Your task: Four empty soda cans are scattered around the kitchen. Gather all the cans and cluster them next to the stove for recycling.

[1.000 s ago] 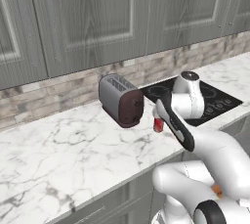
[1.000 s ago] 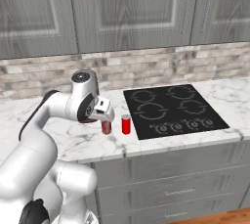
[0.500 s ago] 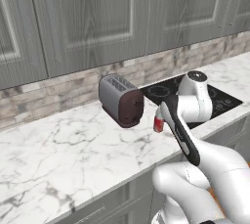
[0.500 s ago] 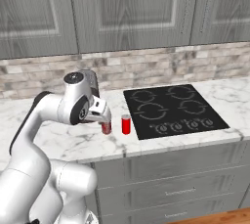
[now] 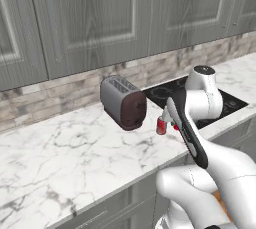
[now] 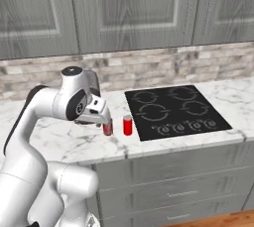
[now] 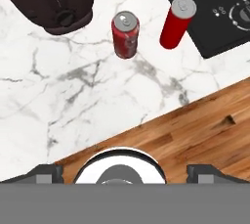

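Two red cans are being seen upright on the marble worktop (image 6: 59, 141), just beside the stove (image 6: 176, 112) at its near left corner. The can nearer the stove (image 6: 128, 125) is standing almost against the black glass edge; the other can (image 6: 107, 128) is standing just beside it, on the side away from the stove, with a small gap being kept between them. In the hand view the pair is being looked down on: one can (image 7: 125, 35) with a patterned red wall, the other (image 7: 177, 22) plain red, next to the stove (image 7: 215, 8). A toaster (image 5: 123, 102) is lying farther from the stove, behind the cans. The fingers (image 6: 101, 120) are being held spread wide over the worktop's front edge, back from the cans, with nothing being gripped.
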Available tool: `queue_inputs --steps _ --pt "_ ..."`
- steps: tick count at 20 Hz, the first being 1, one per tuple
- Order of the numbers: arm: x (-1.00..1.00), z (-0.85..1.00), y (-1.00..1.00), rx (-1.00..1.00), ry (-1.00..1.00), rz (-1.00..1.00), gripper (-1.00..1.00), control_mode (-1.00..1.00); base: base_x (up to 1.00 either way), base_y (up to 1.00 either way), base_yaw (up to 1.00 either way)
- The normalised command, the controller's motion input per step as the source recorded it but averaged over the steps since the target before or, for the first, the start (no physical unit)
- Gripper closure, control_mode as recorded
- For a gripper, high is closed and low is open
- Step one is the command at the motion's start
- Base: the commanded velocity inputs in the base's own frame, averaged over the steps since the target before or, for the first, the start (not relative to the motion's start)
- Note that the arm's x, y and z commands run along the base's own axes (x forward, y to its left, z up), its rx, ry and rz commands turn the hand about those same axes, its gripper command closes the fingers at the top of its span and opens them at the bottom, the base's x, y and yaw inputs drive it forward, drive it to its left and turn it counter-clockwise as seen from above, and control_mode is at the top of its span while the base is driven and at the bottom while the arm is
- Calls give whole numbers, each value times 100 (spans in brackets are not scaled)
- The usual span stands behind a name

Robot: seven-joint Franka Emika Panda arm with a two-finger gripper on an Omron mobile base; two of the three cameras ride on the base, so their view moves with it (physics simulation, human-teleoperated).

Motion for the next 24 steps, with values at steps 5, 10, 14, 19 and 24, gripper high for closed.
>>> queue_inputs --steps 5,10,14,19,24 --pt "0 0 0 0 0 0 -100 100 -57 -49 -13" --pt "0 0 0 0 0 0 -100 100 -59 -63 -13" --pt "0 0 0 0 0 0 -100 100 -30 -75 -11" --pt "0 0 0 0 0 0 -100 100 11 -45 -28" --pt "0 0 0 0 0 0 -100 100 0 -13 -44"
